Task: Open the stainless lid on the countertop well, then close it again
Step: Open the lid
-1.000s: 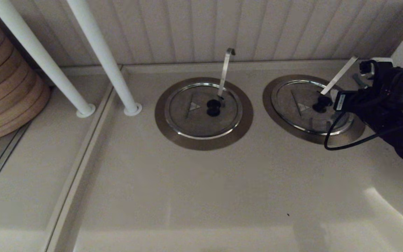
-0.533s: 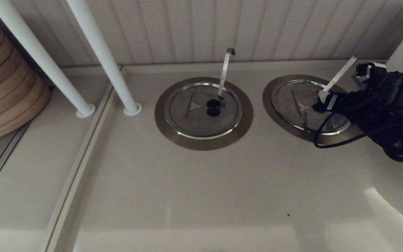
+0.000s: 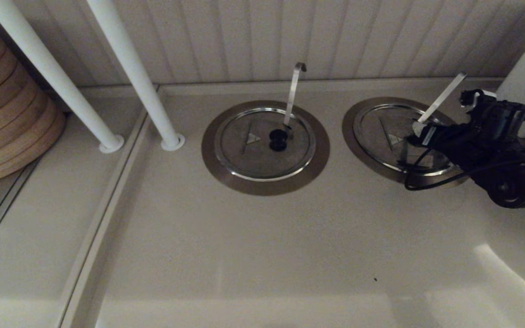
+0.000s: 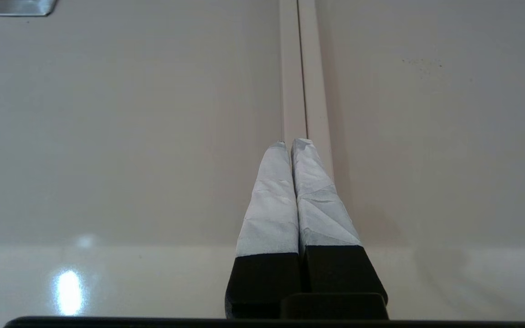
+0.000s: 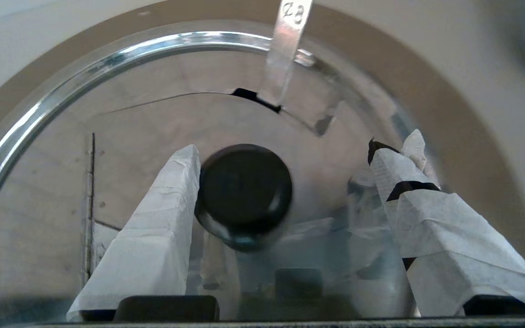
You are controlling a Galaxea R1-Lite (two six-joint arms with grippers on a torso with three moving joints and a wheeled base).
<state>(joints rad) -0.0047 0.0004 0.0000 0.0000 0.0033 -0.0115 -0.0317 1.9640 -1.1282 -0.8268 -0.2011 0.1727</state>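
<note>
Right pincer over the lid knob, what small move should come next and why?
Probably close the right pincer on the round black knob of the brushed-steel lid: the taped fingers are open, one touching the knob, the other well clear.

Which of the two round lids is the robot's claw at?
The stainless lid with the slanting straight handle; the right gripper straddles its black knob. The other lid has an upright hooked handle.
</note>
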